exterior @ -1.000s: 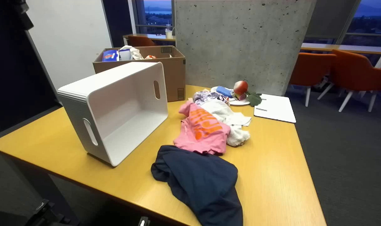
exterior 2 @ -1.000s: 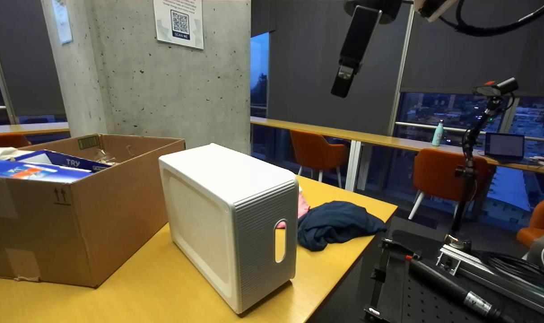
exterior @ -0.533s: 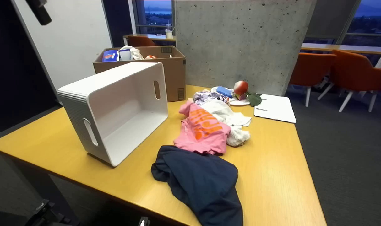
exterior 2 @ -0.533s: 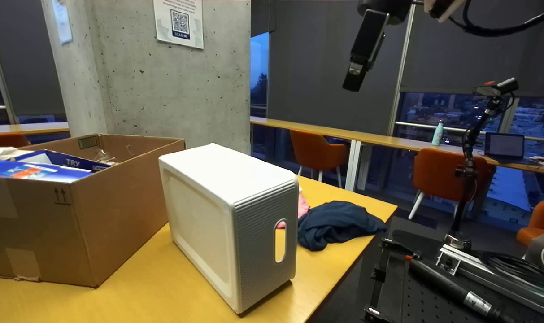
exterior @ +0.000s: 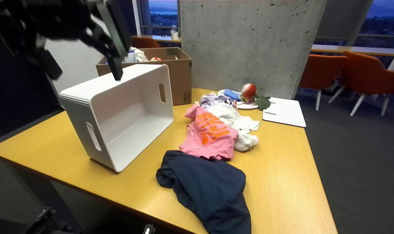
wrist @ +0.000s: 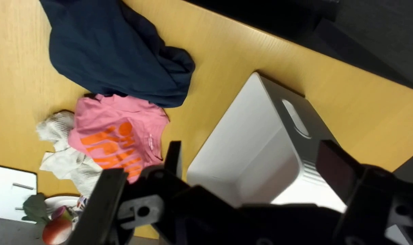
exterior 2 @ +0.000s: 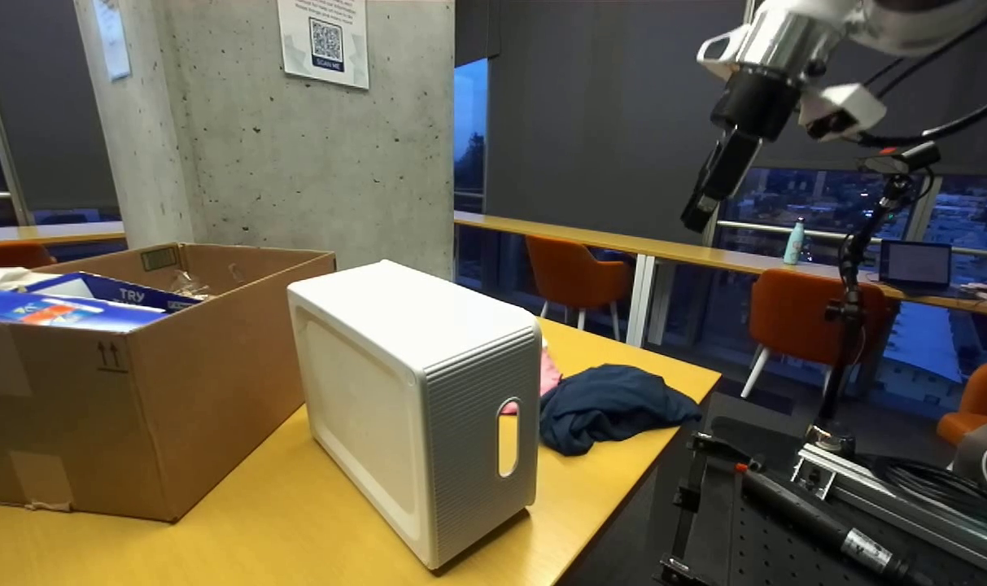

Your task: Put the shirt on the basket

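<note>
On the wooden surface (exterior: pixel 281 169), the navy-blue shirt (exterior: pixel 209 187) is left near the white plastic basket (exterior: pixel 128 107), not in it. The claw (exterior: pixel 85 70), spread wide with nothing held, is now seen lower in both exterior views than before, so the shirt can perhaps be grabbed soon.

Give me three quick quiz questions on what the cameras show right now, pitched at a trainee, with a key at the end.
1. True or false: the navy shirt lies outside the white basket, whose opening faces sideways rather than up.
2. Which of these touches the shirt?
A) cardboard box
B) pink-and-orange garment
C) teal bottle
3. Short answer: is the hand open or shut, and is it holding anything?

Key: 1. True. 2. B. 3. Open, holding nothing.
</note>
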